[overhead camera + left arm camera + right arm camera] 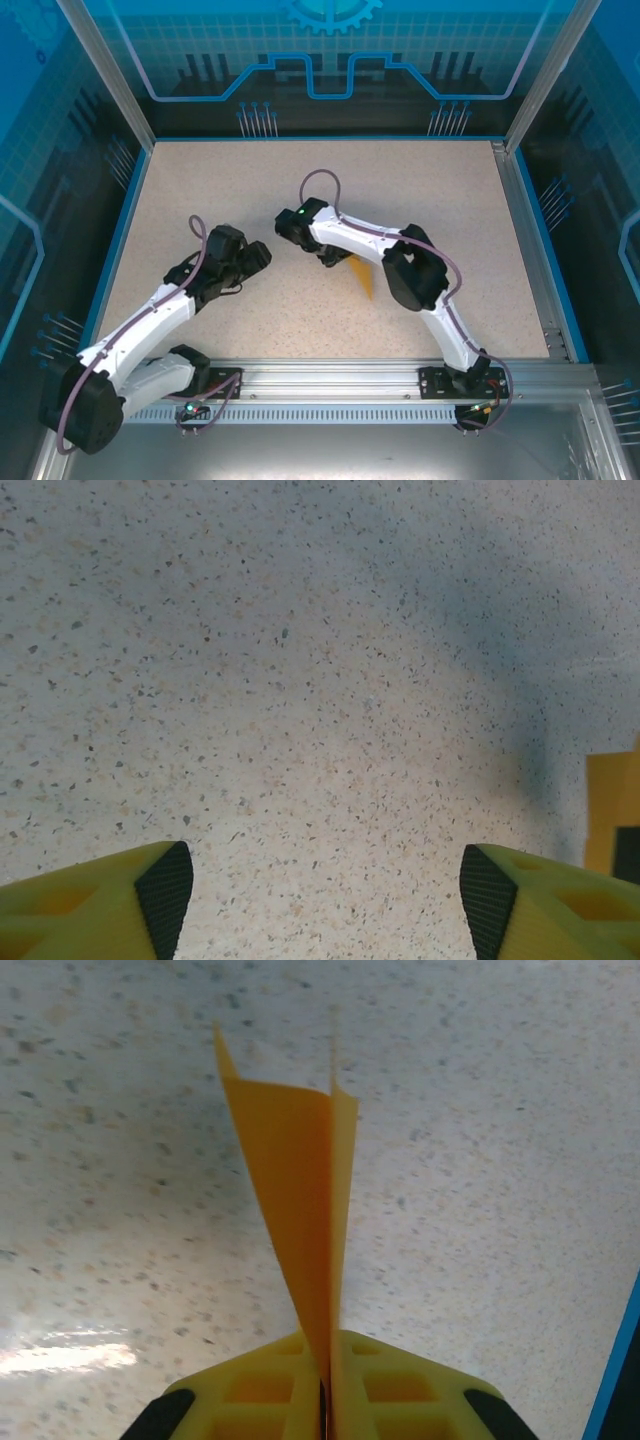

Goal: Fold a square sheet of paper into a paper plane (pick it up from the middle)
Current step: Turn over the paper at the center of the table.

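Note:
The square sheet of paper is folded lengthwise into a slim, pointed orange-yellow paper plane (298, 1210). It stands on edge between the fingers of my right gripper (325, 1392), which is shut on its fold. From above, the paper plane (362, 276) pokes out below my right gripper (328, 256) near the table's middle, tip toward the near edge. My left gripper (256, 256) hovers a short way to its left, apart from it. Its fingers (165, 890) stand wide open over bare tabletop with nothing between them. An edge of the paper plane (608, 810) shows at the far right of the left wrist view.
The speckled beige table (200, 190) is bounded by blue side rails and a metal rail (330, 375) along the near edge. Blue panel walls enclose the back and sides. The right arm's elbow (412, 275) bends just right of the paper.

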Robot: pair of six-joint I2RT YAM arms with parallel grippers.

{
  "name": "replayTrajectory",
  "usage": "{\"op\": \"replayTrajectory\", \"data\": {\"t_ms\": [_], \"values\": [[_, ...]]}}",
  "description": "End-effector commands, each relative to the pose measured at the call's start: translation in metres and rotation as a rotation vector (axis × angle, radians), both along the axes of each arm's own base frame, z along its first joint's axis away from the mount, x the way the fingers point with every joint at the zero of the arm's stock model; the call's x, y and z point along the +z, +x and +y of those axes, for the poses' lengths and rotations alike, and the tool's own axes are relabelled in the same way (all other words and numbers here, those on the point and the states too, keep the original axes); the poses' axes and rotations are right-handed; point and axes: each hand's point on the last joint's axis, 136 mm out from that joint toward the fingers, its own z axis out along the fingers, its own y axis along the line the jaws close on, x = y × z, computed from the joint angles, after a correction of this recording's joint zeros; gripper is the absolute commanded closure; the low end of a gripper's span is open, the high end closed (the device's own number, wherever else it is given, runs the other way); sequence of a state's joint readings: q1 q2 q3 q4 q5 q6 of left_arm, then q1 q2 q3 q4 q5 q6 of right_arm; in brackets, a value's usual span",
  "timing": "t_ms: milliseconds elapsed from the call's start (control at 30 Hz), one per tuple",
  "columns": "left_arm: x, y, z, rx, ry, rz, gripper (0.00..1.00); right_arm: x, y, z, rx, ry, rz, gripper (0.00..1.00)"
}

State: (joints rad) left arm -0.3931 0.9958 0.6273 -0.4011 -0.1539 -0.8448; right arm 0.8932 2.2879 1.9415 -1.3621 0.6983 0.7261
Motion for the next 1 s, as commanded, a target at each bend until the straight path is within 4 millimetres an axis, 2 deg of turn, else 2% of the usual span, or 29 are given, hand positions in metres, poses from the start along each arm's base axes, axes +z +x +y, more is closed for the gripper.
{"op": "replayTrajectory", "data": {"t_ms": [0, 67, 167, 300, 367, 467, 567, 633, 700, 733, 800, 867, 967], "values": [[-0.001, -0.001, 0.007, 0.036, -0.01, -0.019, 0.22, -0.018, -0.011, 0.014, -0.012, -0.029, 0.052, 0.89], [-0.002, -0.005, 0.007, 0.032, -0.015, -0.017, 0.18, -0.03, -0.013, 0.028, -0.007, 0.013, 0.081, 0.86], [-0.001, -0.009, 0.008, 0.034, -0.016, -0.018, 0.17, -0.05, -0.02, 0.056, 0.002, 0.163, 0.156, 0.82], [-0.002, -0.011, 0.007, 0.028, -0.037, -0.025, 0.13, -0.05, -0.026, 0.091, 0.044, 0.364, 0.205, 0.68], [-0.002, -0.013, 0.003, 0.014, -0.058, -0.024, 0.09, -0.034, -0.027, 0.107, 0.085, 0.482, 0.207, 0.58], [-0.004, -0.013, -0.005, -0.01, -0.089, -0.019, 0.06, 0.0, -0.026, 0.115, 0.121, 0.627, 0.159, 0.41], [-0.006, -0.011, -0.014, -0.046, -0.118, -0.008, 0.05, 0.036, -0.026, 0.105, 0.143, 0.779, 0.078, 0.24], [-0.007, -0.009, -0.023, -0.078, -0.144, 0.001, 0.04, 0.055, -0.027, 0.097, 0.149, 0.916, 0.043, 0.2], [-0.008, -0.004, -0.031, -0.105, -0.171, 0.01, 0.04, 0.067, -0.023, 0.085, 0.126, 1.049, 0.014, 0.19], [-0.008, -0.002, -0.037, -0.123, -0.19, 0.017, 0.04, 0.067, -0.022, 0.076, 0.103, 1.109, 0.018, 0.21], [-0.007, 0.003, -0.053, -0.178, -0.235, 0.029, 0.04, 0.063, -0.021, 0.064, 0.089, 1.221, 0.043, 0.35], [-0.008, 0.008, -0.064, -0.202, -0.273, 0.056, 0.05, 0.049, -0.02, 0.048, 0.033, 1.278, 0.064, 0.53], [-0.011, 0.015, -0.073, -0.204, -0.309, 0.084, 0.05, 0.03, -0.022, 0.041, -0.011, 1.358, 0.144, 0.68]]}}
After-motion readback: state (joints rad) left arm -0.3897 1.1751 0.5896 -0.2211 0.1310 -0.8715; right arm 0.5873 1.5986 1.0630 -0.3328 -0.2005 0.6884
